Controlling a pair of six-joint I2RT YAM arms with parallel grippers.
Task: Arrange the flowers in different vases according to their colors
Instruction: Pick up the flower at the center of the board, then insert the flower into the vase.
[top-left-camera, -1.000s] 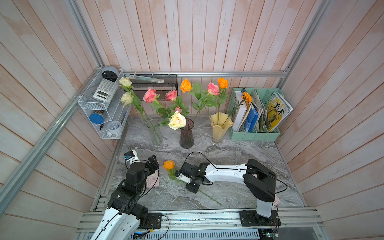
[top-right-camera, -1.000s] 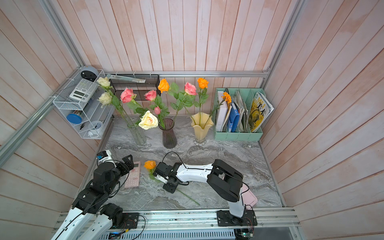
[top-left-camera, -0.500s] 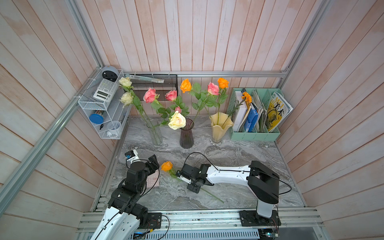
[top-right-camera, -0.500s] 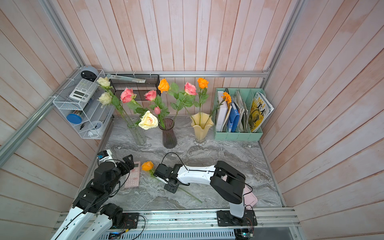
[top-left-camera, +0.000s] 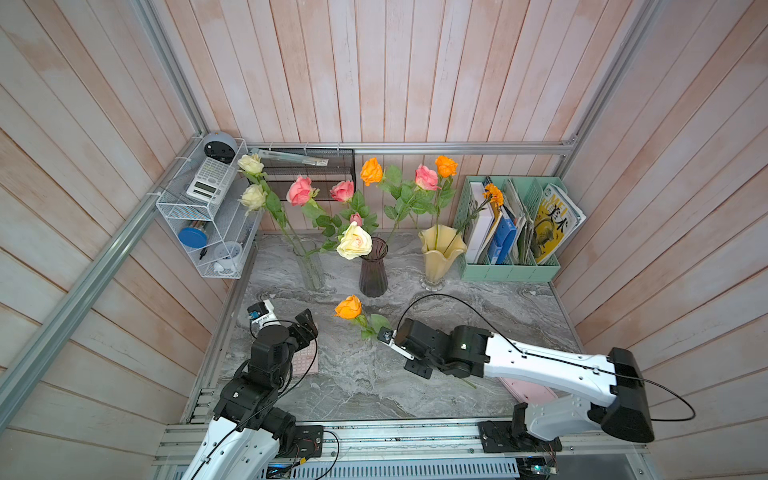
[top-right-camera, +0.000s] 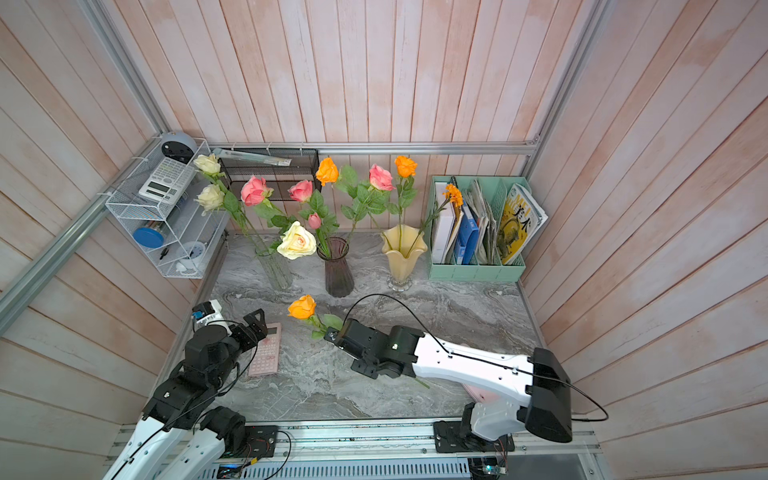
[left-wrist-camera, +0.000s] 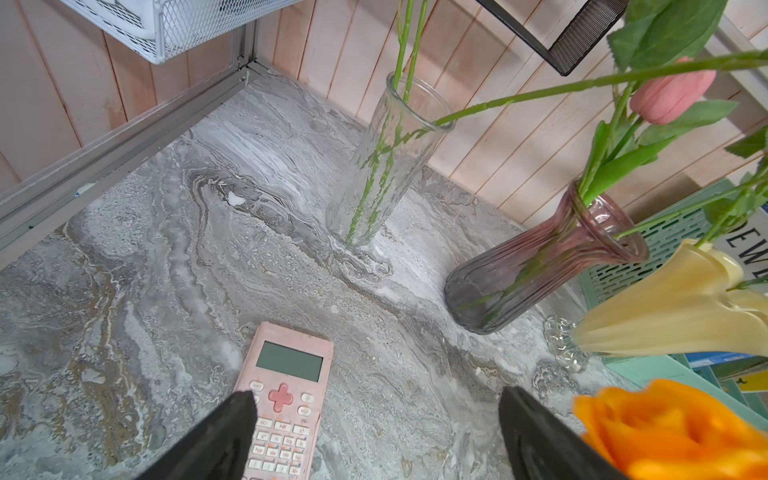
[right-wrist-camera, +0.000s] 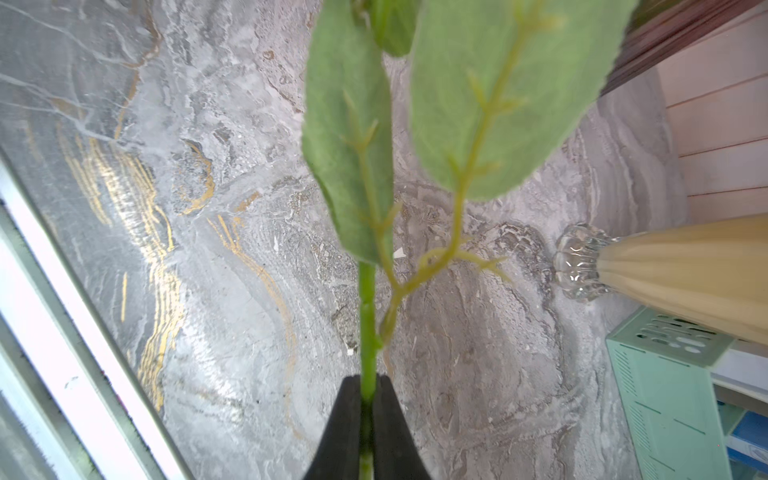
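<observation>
The right gripper (top-left-camera: 384, 334) was clamped narrow on the green stem of an orange rose (top-left-camera: 349, 307), just below its leaves; in the right wrist view the two black fingers (right-wrist-camera: 345, 419) pinched the stem between them. The rose's head sat over the grey marbled counter (top-left-camera: 528, 303), in front of the purple ribbed vase (top-left-camera: 372, 270) and angled toward the back left corner. The stem's tail ran back under the right arm, and I could not tell whether it touched the counter. The left gripper (left-wrist-camera: 374, 397) stood wide and held nothing, poised above a pink calculator (left-wrist-camera: 286, 390) that lay near the counter's left edge. Three vases stood in a row along the back edge. The clear glass cylinder vase (top-left-camera: 309, 266), nearest the back left corner, held cream roses. The purple one in the middle held pink roses. The pale yellow ruffled vase (top-left-camera: 436, 257) held orange blooms and stood just beside the mint-green file holder (top-left-camera: 511, 270) in the back right corner.
</observation>
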